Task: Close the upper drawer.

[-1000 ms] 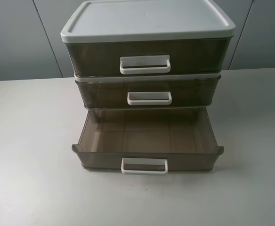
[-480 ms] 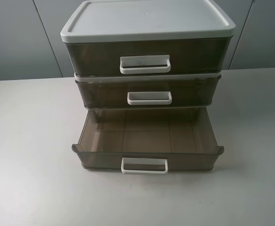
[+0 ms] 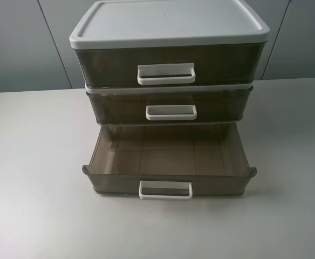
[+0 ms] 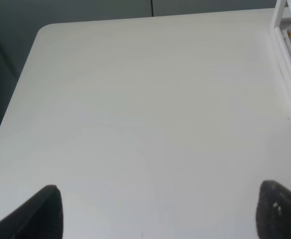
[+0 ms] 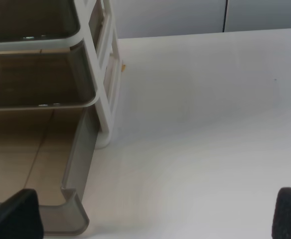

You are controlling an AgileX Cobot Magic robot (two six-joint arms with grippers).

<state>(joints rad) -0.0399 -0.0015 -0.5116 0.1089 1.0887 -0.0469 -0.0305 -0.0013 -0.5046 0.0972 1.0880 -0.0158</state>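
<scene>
Drawers point(image 3: 168, 65) smoky brown, white-handled, lowest pulled out; both claws point(image 4: 155, 211) point(image 5: 150, 216) spread

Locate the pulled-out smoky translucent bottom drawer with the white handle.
Exterior high view: the pulled-out smoky translucent bottom drawer sits at centre, extended forward beneath the two shut drawers above it, on the white table.

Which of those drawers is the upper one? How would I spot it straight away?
Find the three-drawer cabinet with the pale lid at the back of the white table. The upper drawer sits directly under that lid, smoky brown with a white handle. Unlike the bottom drawer, which is pulled far out, it looks pushed in.
</scene>
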